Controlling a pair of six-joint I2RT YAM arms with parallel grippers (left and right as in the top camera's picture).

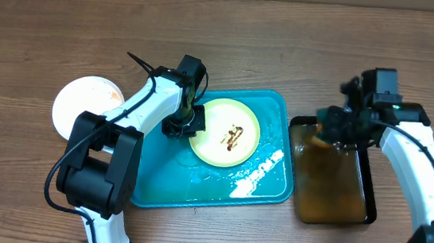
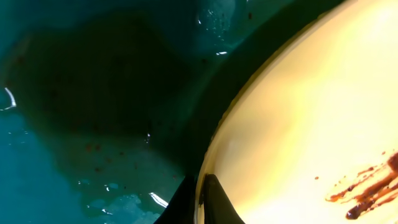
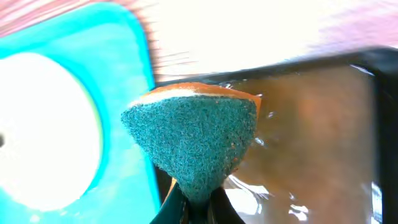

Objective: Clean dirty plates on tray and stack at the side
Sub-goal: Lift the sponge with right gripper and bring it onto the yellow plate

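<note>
A pale green-rimmed dirty plate (image 1: pixel 228 133) with a brown smear lies on the turquoise tray (image 1: pixel 263 186). My left gripper (image 1: pixel 185 124) is shut on the plate's left rim; in the left wrist view the fingers (image 2: pixel 200 202) pinch the rim of the plate (image 2: pixel 311 118). A white plate (image 1: pixel 83 105) with an orange smear sits on the table left of the tray. My right gripper (image 1: pixel 336 125) is shut on a green and orange sponge (image 3: pixel 193 140), held over the black tray of brown water (image 1: pixel 331 180). The tray also shows in the right wrist view (image 3: pixel 134 56).
The tray floor is wet with water and foam near its front right (image 1: pixel 255 177). The black tray stands right beside the turquoise tray's right edge. Bare wooden table (image 1: pixel 289 41) lies behind both trays.
</note>
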